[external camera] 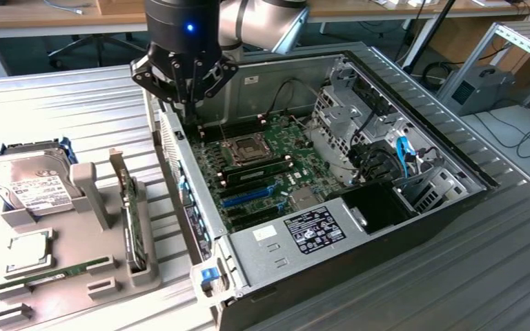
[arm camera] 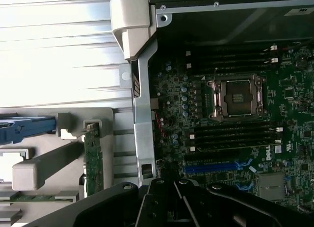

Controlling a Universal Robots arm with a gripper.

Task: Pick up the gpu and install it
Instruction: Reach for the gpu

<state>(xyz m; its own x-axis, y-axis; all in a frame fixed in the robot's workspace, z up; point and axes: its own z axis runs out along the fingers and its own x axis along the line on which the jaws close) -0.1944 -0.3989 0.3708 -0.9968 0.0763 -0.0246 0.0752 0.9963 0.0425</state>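
Observation:
The gpu (external camera: 133, 222) stands on edge in a slot of the grey holder tray (external camera: 85, 189), left of the open computer case (external camera: 339, 227); its green board edge and silver bracket face up. From the wrist it appears edge-on as the gpu (arm camera: 93, 161). My gripper (external camera: 190, 96) hangs shut and empty above the case's back-left wall, well behind the card. Its dark fingers (arm camera: 157, 202) meet over the case wall. The motherboard (external camera: 275, 155) lies exposed, with blue card slots (external camera: 246, 196) near the front; the wrist view shows one blue card slot (arm camera: 216, 165).
The tray also holds a silver hard drive (external camera: 30, 185), a processor chip (external camera: 27, 252) and a green memory stick (external camera: 53, 274). The case's upright metal side wall (external camera: 187, 200) separates tray and motherboard. Drive cages and cables (external camera: 375, 148) crowd the case's right side.

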